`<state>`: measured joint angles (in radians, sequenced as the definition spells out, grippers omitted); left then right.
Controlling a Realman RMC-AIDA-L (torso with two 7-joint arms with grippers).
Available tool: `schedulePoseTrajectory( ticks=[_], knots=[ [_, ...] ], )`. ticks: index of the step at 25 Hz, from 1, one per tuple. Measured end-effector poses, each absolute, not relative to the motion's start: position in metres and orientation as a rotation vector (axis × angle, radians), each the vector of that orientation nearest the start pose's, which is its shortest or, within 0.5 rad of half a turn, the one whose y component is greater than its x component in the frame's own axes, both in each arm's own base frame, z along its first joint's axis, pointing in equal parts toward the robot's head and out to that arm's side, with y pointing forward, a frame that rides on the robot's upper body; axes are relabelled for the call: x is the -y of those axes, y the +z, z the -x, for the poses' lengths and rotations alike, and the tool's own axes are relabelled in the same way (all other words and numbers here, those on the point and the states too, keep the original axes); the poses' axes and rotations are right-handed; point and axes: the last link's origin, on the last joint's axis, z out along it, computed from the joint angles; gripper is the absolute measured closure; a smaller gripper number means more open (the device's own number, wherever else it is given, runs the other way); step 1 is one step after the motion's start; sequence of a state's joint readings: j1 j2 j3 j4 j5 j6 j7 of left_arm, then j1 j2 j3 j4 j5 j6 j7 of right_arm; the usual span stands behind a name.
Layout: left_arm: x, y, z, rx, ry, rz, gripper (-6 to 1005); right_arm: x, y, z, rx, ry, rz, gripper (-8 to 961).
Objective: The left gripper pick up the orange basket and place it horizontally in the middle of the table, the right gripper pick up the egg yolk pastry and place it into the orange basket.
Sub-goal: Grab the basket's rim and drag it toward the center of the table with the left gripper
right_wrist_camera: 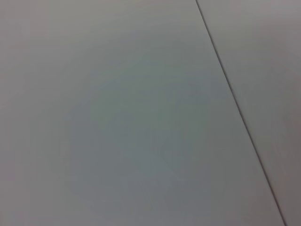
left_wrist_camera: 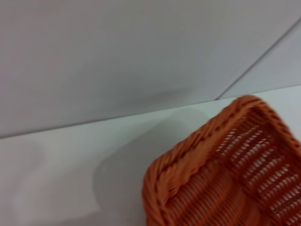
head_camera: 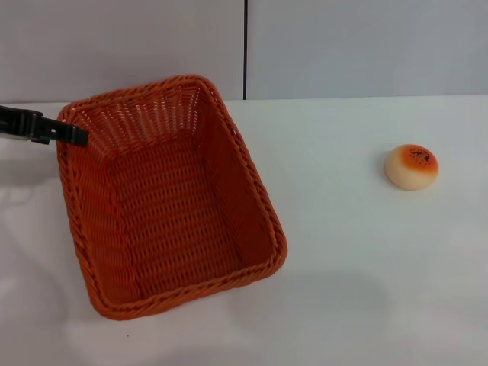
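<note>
The orange basket [head_camera: 171,198] fills the left half of the head view, long side running away from me, mouth up and empty. My left gripper [head_camera: 75,136] comes in from the left edge and is open beside the braided rim at the basket's far left corner. That same corner of the orange basket [left_wrist_camera: 221,174] shows in the left wrist view. The egg yolk pastry [head_camera: 412,166] lies alone on the white table [head_camera: 343,229], far to the right of the basket. My right gripper is out of view; its wrist view shows only a plain grey surface.
A grey wall [head_camera: 343,46] with a dark vertical seam [head_camera: 245,46] stands behind the table's far edge. Bare tabletop lies between the basket and the pastry.
</note>
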<state>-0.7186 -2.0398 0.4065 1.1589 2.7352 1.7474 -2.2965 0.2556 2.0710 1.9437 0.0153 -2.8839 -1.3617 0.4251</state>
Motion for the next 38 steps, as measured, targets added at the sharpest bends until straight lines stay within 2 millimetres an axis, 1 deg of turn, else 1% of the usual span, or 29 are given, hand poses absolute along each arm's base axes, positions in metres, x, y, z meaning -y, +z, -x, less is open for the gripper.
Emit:
schedulePoseTrajectory(
  ticks=[4,12,19,32,38],
  knots=[
    [-0.363,0.111,0.268,1.466,-0.029,2.278,198,-0.235,0.078,-0.429,-0.742,0.753,0.914,125],
    [-0.363,0.095,0.270,1.483,0.025,2.287,201,-0.236,0.078,-0.431,-0.753,0.743,0.915,125],
    [-0.366,0.076,0.273,1.494,0.073,2.322,203,-0.234,0.078,-0.432,-0.755,0.739,0.912,125],
    [-0.369,0.070,0.268,1.467,0.120,2.345,207,-0.235,0.079,-0.431,-0.754,0.742,0.905,126],
    [-0.370,0.072,0.266,1.455,0.118,2.348,209,-0.236,0.079,-0.432,-0.756,0.743,0.900,126]
  ],
)
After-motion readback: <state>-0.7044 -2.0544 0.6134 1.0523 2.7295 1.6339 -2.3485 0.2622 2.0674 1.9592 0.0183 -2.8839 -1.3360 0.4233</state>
